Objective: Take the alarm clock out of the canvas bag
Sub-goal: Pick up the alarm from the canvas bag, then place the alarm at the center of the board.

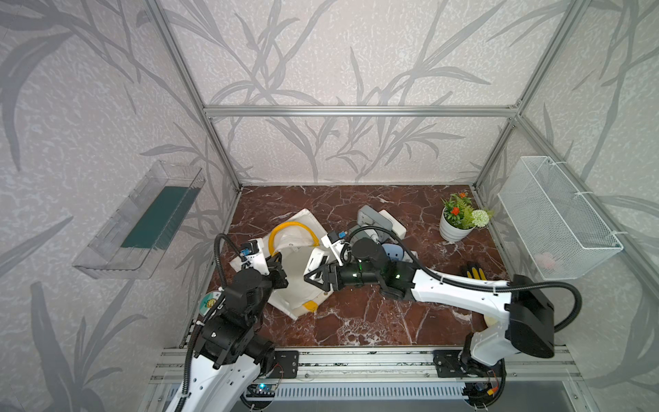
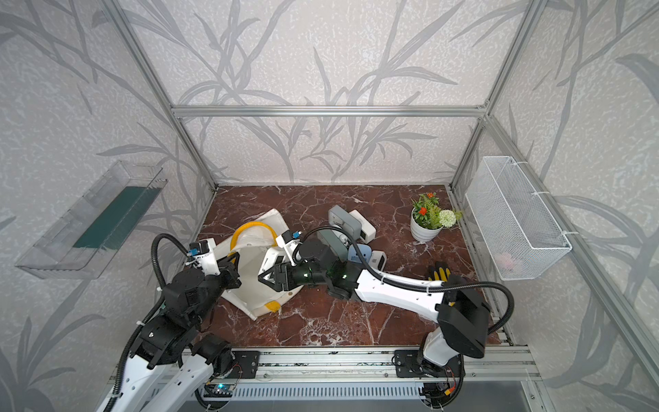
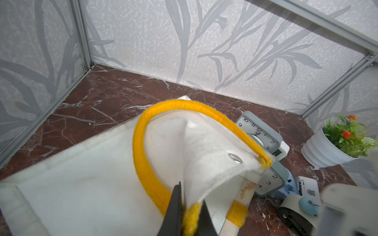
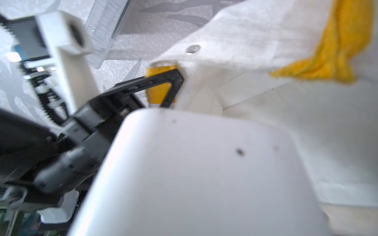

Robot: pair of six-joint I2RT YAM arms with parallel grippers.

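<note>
In both top views the canvas bag (image 1: pixel 294 276) is lying slumped on the marble table (image 1: pixel 356 321) with its mouth gaping. The left gripper (image 1: pixel 275 264) is pinching the yellow handle (image 1: pixel 293 224) at the bag's rim and propping the mouth up. The right gripper (image 1: pixel 315 276) is stretching across to that mouth, jaws closed on a white alarm clock (image 1: pixel 316 259). The clock is sitting right at the bag's opening, tilted over the pale lining. Just beside the bag, on the side away from the left gripper, several other clocks (image 1: pixel 372 215) are lying heaped on the table, clear of the cloth.

In the left wrist view the two dark fingers (image 3: pixel 177 196) are pressing together on the yellow handle with the rim cloth caught alongside. Grey clock faces are showing just past the bag's rim.

The right wrist view is blurring badly. The white clock body (image 4: pixel 204 173) is filling the lower frame and hiding the right gripper's own fingers, with the bag's lifted rim just beyond it.

The grasp looks made and the mouth is being held wide. Still to do: drawing the clock clear of the rim and setting it down beside the bag.
</note>
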